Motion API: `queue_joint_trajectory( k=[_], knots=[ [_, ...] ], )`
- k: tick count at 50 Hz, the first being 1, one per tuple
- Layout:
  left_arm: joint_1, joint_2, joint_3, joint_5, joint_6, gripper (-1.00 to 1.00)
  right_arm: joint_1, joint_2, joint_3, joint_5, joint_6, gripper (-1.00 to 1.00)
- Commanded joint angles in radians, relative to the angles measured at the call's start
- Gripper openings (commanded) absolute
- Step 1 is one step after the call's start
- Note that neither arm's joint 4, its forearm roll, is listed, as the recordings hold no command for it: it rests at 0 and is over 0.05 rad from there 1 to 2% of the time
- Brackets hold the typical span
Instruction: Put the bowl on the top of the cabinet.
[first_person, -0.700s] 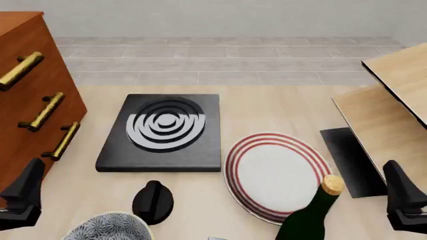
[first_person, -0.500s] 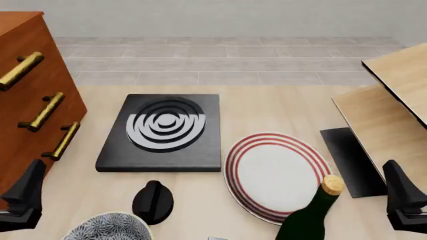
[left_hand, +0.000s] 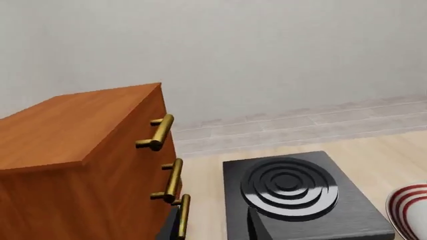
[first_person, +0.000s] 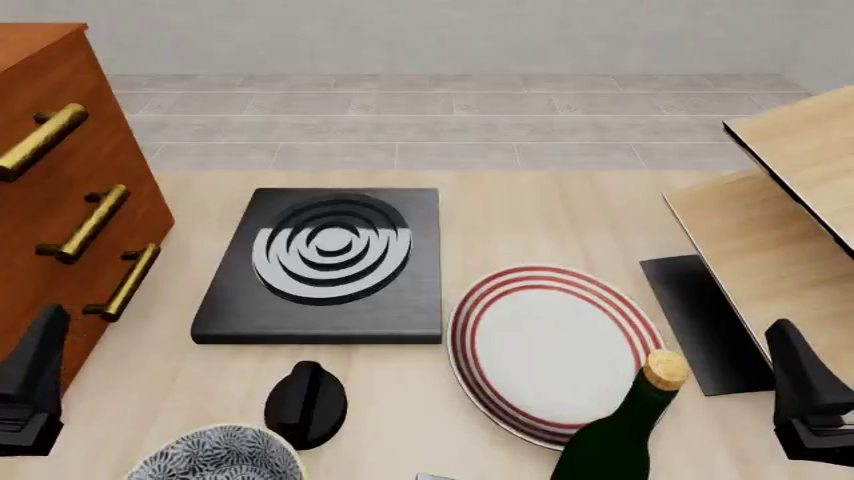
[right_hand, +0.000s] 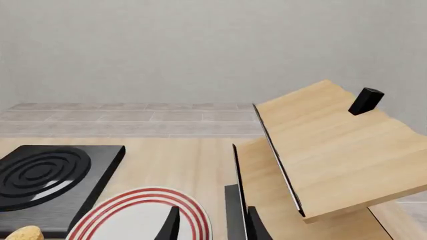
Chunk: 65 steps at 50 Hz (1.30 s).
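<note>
Down at the near edge of the table sits the bowl (first_person: 220, 455), round, open side up, white with dark blue flowers; only part shows. A black knob (first_person: 306, 402) is just beside it. The tall red-brown cabinet (first_person: 60, 200) stands at the left, with gold handles facing right. The left gripper (first_person: 30, 385) and right gripper (first_person: 807, 395) hold nothing; I cannot tell how wide they are.

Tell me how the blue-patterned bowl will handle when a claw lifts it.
The round white bowl with dark blue floral pattern looks like glazed ceramic, so probably rigid, fairly heavy and slippery. Its wide, deep shape suggests gripping the rim; it might tilt when held by one side.
</note>
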Motion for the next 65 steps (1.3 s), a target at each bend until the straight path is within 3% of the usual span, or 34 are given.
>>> queue_joint_trajectory(
  k=[1, 9, 11, 14, 18, 19, 22, 27, 32, 36, 43, 58, 65],
  knots=[
    [-0.034, -0.004, -0.125, 0.098, 0.035, 1.00, 0.000, 0.001, 0.000, -0.001, 0.000, 1.00],
    [-0.051, -0.002, -0.236, 0.195, 0.059, 1.00, 0.000, 0.000, 0.000, 0.001, 0.000, 1.00],
    [-0.053, -0.004, -0.253, 0.191, 0.105, 1.00, 0.000, 0.001, 0.001, -0.002, 0.000, 1.00],
    [-0.074, -0.004, -0.285, 0.233, 0.111, 1.00, 0.000, -0.001, -0.001, 0.002, 0.000, 1.00],
    [-0.175, 0.050, -0.319, 0.277, 0.065, 1.00, 0.000, 0.000, 0.000, 0.000, 0.000, 1.00],
    [-0.190, 0.124, -0.336, 0.293, -0.006, 1.00, 0.000, 0.000, 0.000, -0.001, 0.000, 1.00],
    [-0.187, 0.181, -0.339, 0.300, -0.034, 1.00, 0.000, 0.002, 0.001, -0.003, 0.000, 1.00],
    [-0.185, 0.212, -0.333, 0.307, 0.077, 1.00, 0.000, 0.001, 0.001, -0.002, 0.000, 1.00],
    [-0.257, 0.329, -0.346, 0.331, 0.052, 1.00, 0.000, 0.003, 0.000, -0.003, 0.000, 1.00],
    [-0.257, 0.379, -0.352, 0.344, 0.037, 1.00, 0.000, 0.006, 0.000, -0.005, 0.000, 1.00],
    [-0.299, 0.379, -0.356, 0.400, 0.123, 1.00, 0.000, 0.005, 0.000, -0.004, 0.000, 1.00],
    [-0.300, 0.380, -0.342, 0.486, 0.154, 1.00, 0.000, 0.007, 0.000, -0.007, 0.000, 1.00],
    [-0.310, 0.375, -0.313, 0.511, 0.132, 1.00, 0.000, 0.008, 0.000, -0.007, 0.000, 1.00]
  ],
)
